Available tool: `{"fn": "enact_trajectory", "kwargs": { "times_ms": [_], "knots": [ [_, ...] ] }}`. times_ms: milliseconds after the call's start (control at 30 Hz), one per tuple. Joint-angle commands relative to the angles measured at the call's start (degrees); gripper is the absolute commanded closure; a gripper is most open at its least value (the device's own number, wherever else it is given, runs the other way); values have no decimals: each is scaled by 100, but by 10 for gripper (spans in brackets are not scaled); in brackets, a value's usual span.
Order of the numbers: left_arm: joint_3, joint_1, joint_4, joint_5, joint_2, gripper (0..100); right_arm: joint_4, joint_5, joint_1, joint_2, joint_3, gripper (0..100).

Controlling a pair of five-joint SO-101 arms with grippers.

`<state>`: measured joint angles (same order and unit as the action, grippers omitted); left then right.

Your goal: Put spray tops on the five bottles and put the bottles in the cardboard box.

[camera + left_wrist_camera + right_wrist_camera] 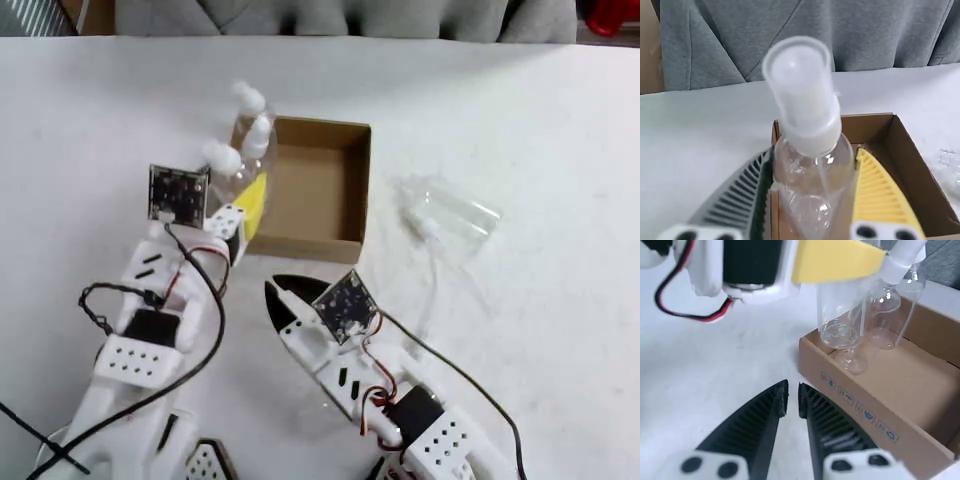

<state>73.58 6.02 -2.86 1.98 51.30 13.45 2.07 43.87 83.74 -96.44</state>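
While the left gripper [243, 205] clamps a capped spray bottle [232, 170] at the cardboard box's [320, 190] nine-o'clock wall, two more capped bottles [255, 115] stand along that wall, toward eleven. Out at three o'clock from the box, clear bottles [455, 215] lie on the table [100, 100], seemingly two, with a loose spray top [430, 228]; I'd call those the work left. The right gripper [283, 300] sits at six o'clock, jaws together.

Left wrist now: grey and yellow jaws squeeze the bottle, spray top on, over the box corner.

Right wrist: black jaws nearly touching, nothing between. The held bottle's base is at the rim; released? Not yet.
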Motion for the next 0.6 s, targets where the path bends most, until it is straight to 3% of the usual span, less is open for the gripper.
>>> {"fn": "enact_trajectory", "kwargs": {
  "times_ms": [0,200,567],
  "knots": [
    [-651,31,-44,-62,-514,943,4,70,-66,75,-62,983],
    [-545,31,360,-62,-804,943,4,70,-75,75,-62,983],
    [-492,31,396,-62,-848,943,4,70,-75,75,-62,983]
  ]
}}
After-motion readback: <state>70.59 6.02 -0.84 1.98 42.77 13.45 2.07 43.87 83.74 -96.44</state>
